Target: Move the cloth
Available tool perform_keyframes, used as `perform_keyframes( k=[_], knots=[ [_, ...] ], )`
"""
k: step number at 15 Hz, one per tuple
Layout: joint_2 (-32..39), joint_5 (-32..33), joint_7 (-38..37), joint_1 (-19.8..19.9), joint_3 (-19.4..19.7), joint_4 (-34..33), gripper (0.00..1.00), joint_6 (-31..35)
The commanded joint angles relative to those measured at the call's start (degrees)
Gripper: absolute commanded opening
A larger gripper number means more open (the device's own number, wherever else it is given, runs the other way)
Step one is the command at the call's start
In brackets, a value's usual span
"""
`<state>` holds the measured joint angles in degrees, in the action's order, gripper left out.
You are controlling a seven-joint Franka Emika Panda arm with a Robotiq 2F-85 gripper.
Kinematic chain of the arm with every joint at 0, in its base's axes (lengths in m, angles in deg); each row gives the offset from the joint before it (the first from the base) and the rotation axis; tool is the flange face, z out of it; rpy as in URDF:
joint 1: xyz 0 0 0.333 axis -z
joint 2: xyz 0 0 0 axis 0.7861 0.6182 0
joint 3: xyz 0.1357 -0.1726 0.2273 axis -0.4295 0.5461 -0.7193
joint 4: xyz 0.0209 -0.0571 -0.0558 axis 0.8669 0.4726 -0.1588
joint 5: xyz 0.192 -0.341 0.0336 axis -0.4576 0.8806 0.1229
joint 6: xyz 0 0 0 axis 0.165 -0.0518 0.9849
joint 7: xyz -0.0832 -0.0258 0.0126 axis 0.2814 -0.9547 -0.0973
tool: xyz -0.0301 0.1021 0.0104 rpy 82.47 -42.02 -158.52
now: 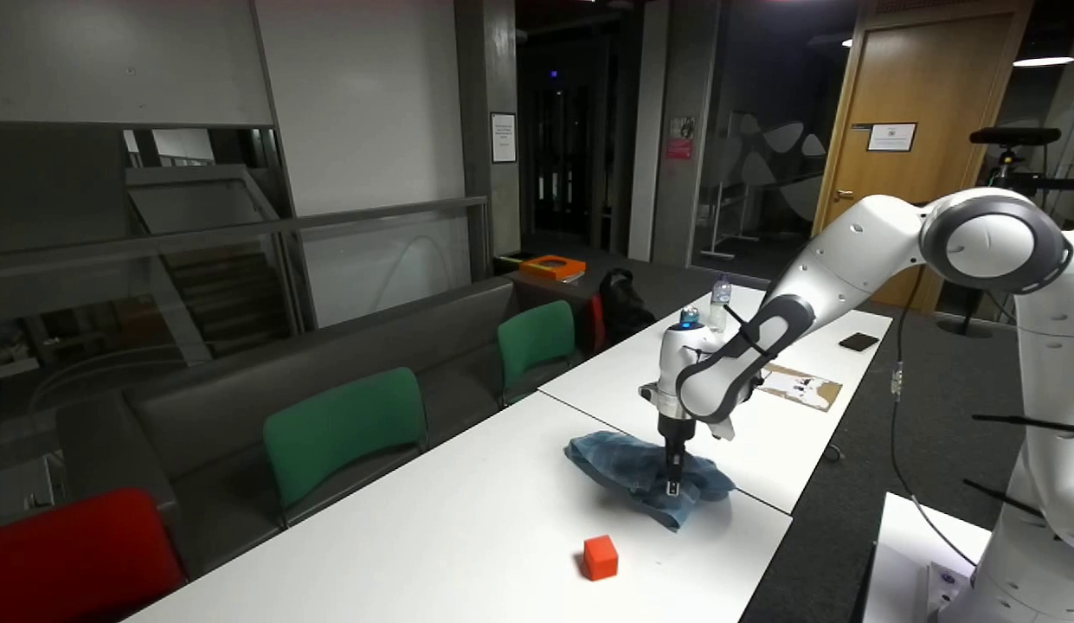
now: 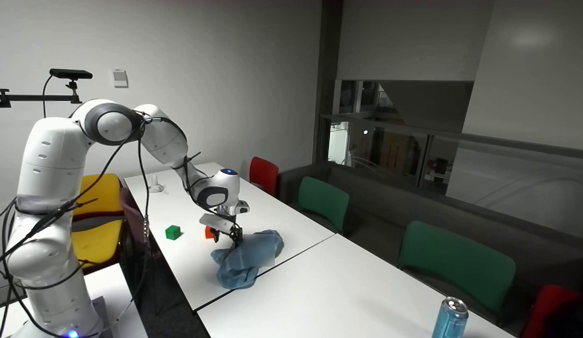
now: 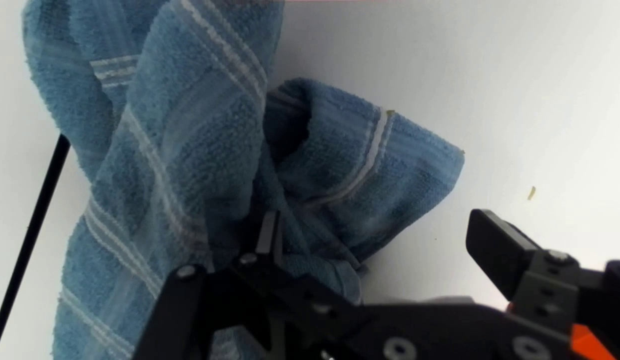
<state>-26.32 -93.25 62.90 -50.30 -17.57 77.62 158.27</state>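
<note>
Since the pincer (image 3: pixel 374 227) straddles one edge of the cloth (image 3: pixel 205 130), fingers (image 3: pixel 502 250) wide apart, it is likely placed for pinching.

White arm (image 1: pixel 857 247) (grey-ringed joints (image 1: pixel 993 245)), black gripper (image 3: pixel 375 225).

We see a terry-type cloth (image 3: pixel 205 125), matt & rough w/ looped pile; weave looks flatter nr. one edge. Table top (image 1: pixel 372 536): hard, smooth, w/ soft sheen. Arm (image 1: pixel 857 242): smooth shell, sl. glossy; plastic or painted metal, we can't tell which. Gripper (image 3: pixel 374 222): mostly matt, w/ shiny metal screws (image 3: pixel 399 348). Can (image 2: pixel 448 326): shiny metal, esp. its top. Bottle (image 1: pixel 720 298): looks like clear plastic to us. Door (image 1: pixel 943 78): smooth wood, semi-matt. Door notice (image 1: pixel 891 137): paper. Red cube (image 1: pixel 601 558) & green cube (image 2: pixel 173 232): both smooth, matt. Floor (image 1: pixel 865 424): matt, carpet-like.
</note>
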Motion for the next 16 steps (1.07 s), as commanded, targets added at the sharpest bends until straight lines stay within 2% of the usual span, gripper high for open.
perform_keyframes(
  k=[1,9,12,16],
  knots=[
    [-6.7,0.4,-1.6,1.4,-0.3,5.4,1.00,0.7],
    [-11.8,5.0,-7.7,1.3,4.0,11.0,1.00,0.7],
    [-10.8,6.0,-7.5,1.8,5.3,10.1,1.00,1.2],
    [-7.4,4.7,-4.6,2.5,5.1,6.8,1.00,1.7]
  ],
)
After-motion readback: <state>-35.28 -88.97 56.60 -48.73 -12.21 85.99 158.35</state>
